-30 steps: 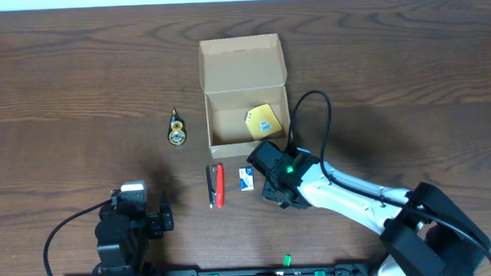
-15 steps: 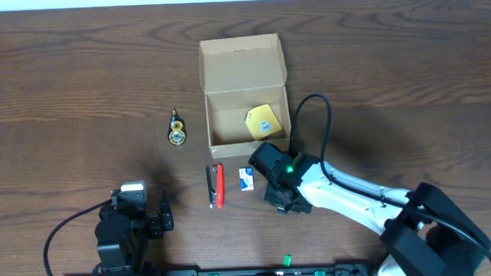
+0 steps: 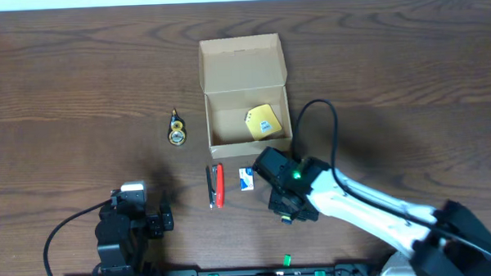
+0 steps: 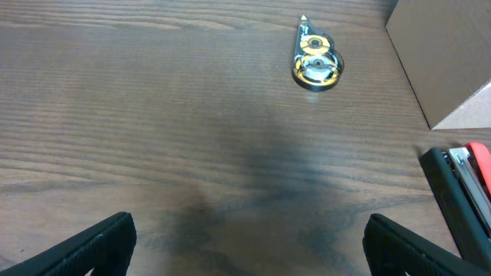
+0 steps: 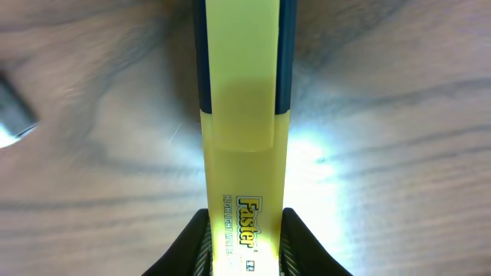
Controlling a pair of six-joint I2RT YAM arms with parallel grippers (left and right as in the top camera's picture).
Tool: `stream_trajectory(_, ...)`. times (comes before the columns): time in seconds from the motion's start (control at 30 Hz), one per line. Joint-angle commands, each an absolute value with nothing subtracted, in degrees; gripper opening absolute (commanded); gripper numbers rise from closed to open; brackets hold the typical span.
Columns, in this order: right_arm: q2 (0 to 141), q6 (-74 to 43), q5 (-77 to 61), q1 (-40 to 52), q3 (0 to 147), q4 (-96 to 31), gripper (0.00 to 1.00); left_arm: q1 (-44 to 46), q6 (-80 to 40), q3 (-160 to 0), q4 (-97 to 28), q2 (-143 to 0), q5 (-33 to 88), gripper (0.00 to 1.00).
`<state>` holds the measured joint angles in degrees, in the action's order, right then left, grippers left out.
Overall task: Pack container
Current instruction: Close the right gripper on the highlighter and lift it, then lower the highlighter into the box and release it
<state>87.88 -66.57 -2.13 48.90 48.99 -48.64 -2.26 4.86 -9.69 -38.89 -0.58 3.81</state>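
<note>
Right gripper clamps a highlighter near the open container

The right gripper is closed onto a yellow highlighter with dark side panels, its fingers pressing both sides of the barrel above the tabletop. The left gripper hangs spread wide and holds nothing, with a correction tape dispenser well ahead of it. The tan cardboard container sits at mid-table with its flap lid open, just beyond the right gripper, and a yellow pad lies inside it.
</note>
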Motion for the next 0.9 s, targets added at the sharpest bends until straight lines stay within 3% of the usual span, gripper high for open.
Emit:
stream_trajectory(0.0,82.89,-65.45,-1.50,50.28,48.82,-49.58,0.15,-2.70,4.69,-9.15,-39.13,-0.21,2.96,0.95)
stream_trajectory(0.23,73.97,-60.49,-0.69,50.35,51.24,-50.35,0.14,-2.70,4.69,-9.15,-39.13,-0.21,2.96,0.95)
stream_trajectory(0.47,72.77,-52.86,6.98,50.33,59.07,-50.33,0.24,-2.70,4.69,-9.15,-39.11,-0.21,2.96,0.95)
stream_trajectory(0.87,83.57,-39.77,12.21,43.77,72.27,-49.74,0.26,-2.70,4.69,-9.15,-39.13,-0.21,2.96,0.95)
